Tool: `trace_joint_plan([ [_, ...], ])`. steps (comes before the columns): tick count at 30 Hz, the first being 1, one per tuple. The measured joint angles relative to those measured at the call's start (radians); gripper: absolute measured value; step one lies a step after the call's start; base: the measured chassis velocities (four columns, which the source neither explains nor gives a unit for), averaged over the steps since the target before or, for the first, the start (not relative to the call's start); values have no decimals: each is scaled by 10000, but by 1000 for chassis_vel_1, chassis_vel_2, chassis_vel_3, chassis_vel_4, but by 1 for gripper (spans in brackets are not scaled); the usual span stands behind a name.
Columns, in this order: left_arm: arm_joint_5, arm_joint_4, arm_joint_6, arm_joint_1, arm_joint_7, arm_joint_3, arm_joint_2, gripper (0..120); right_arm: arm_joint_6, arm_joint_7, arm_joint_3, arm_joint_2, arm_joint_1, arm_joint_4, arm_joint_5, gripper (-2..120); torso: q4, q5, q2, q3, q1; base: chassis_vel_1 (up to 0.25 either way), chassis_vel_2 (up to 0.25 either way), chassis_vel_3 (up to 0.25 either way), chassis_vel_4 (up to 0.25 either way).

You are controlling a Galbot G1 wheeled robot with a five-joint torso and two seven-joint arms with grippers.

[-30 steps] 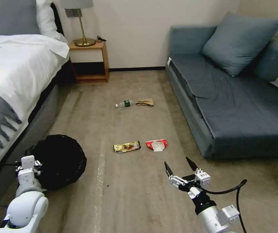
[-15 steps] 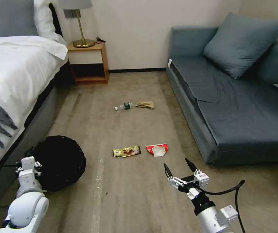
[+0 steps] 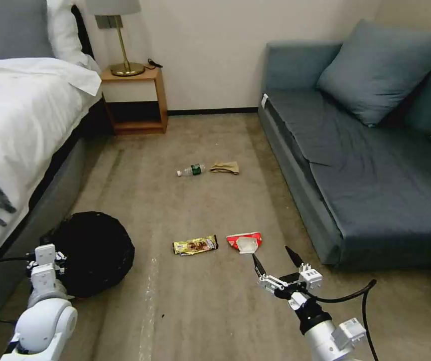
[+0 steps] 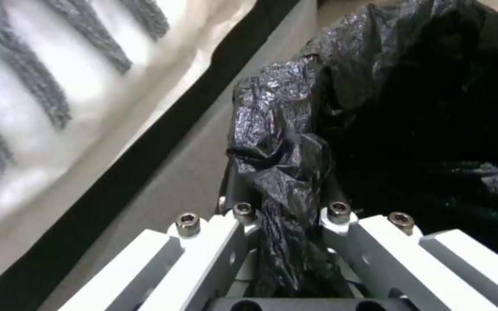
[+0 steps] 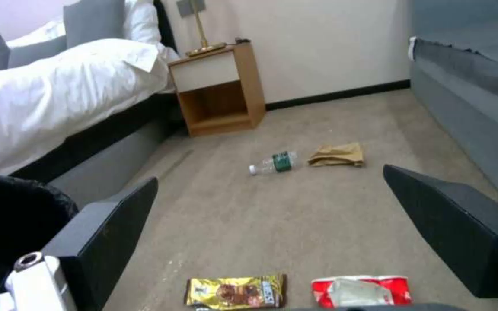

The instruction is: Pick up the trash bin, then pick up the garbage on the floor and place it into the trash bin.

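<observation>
Right gripper spread wide, holding nothing, low over carpet. Red-and-white wrapper lies just ahead of it, nearest litter, long side running left to right. Gold snack wrapper just left of red one. Clear bottle and brown paper scrap farther off, toward nightstand. Sofa edge close on right; open floor on left. Left gripper pinching black bag at rim of trash bin, beside bed. Right arm nearer to wrappers.
</observation>
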Motion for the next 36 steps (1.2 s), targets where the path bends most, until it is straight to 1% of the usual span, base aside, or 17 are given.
trace_joint_plan([
  [14,-22,89,-57,-27,0,10,64,7,33,-124,6,53,46,-132,-15,100,1,1,0,0,0,-76,76,82,-77],
  [36,-51,385,-83,-297,4,63,160,7,-38,-226,2,27,267,-381,84,100,0,-1,0,0,0,-77,84,79,-79],
])
